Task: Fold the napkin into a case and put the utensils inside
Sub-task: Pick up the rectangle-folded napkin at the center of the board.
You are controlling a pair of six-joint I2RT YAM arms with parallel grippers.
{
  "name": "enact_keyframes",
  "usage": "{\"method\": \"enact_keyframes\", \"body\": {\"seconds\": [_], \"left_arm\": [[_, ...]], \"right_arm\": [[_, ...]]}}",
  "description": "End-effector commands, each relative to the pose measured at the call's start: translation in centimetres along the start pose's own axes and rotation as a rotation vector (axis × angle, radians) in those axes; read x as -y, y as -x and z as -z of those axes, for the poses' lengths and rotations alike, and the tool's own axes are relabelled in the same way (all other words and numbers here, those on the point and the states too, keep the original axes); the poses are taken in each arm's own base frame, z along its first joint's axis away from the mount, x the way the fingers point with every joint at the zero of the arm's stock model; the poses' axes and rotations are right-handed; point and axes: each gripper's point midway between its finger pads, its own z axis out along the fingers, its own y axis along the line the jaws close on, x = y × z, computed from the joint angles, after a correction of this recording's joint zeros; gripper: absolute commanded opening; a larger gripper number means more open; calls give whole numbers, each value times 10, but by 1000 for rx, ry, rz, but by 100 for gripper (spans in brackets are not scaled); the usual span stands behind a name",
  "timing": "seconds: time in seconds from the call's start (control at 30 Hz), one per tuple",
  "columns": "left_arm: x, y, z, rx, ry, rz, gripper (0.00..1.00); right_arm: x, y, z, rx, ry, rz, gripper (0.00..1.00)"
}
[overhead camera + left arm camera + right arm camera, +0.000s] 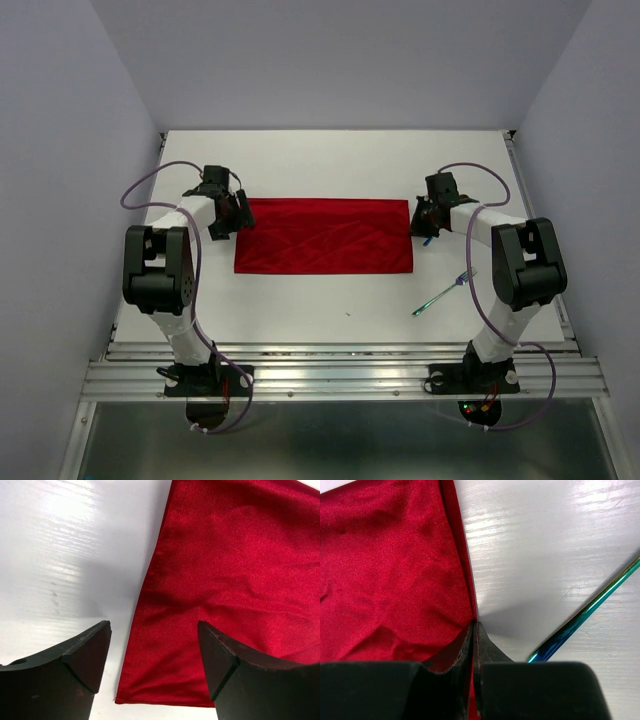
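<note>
The red napkin (325,235) lies flat on the white table (330,160) as a wide folded rectangle. My left gripper (232,215) is at its left end, open, and its fingers straddle the cloth's left edge (152,630) with nothing pinched. At the right end my right gripper (418,222) is shut on the napkin's right edge (474,625), with a sliver of red cloth between the jaws. A fork (445,292) with a teal handle lies on the table to the right of the napkin. A teal-blue utensil handle (585,615) lies beside the right fingers. The spoon's bowl is not visible.
The table (330,300) is walled by pale panels at the back and on both sides. A metal rail (340,375) with both arm bases runs along the near edge. Cables loop from each arm.
</note>
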Motion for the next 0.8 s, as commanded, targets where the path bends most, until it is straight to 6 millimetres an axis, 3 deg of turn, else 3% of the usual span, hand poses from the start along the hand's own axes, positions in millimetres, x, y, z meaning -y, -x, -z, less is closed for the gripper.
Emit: {"method": "enact_keyframes", "body": {"seconds": [0.0,0.2,0.33,0.57,0.77], "left_arm": [[3,-2,-9,-24,-27,-18,74],[1,-14,-18,-63,-12,-11,59],[-2,-27,-23,-101,29,-22,57],[-4,-26,-25,-97,65,-18,44],[-6,-30,-32,-117,81,-14,39]], "right_arm": [[-6,1,-4,2,19,16,7],[-7,1,-3,4,25,10,7],[-8,1,-3,5,30,7,7],[-10,3,-2,11,35,3,7],[-13,0,-2,8,40,8,7]]}}
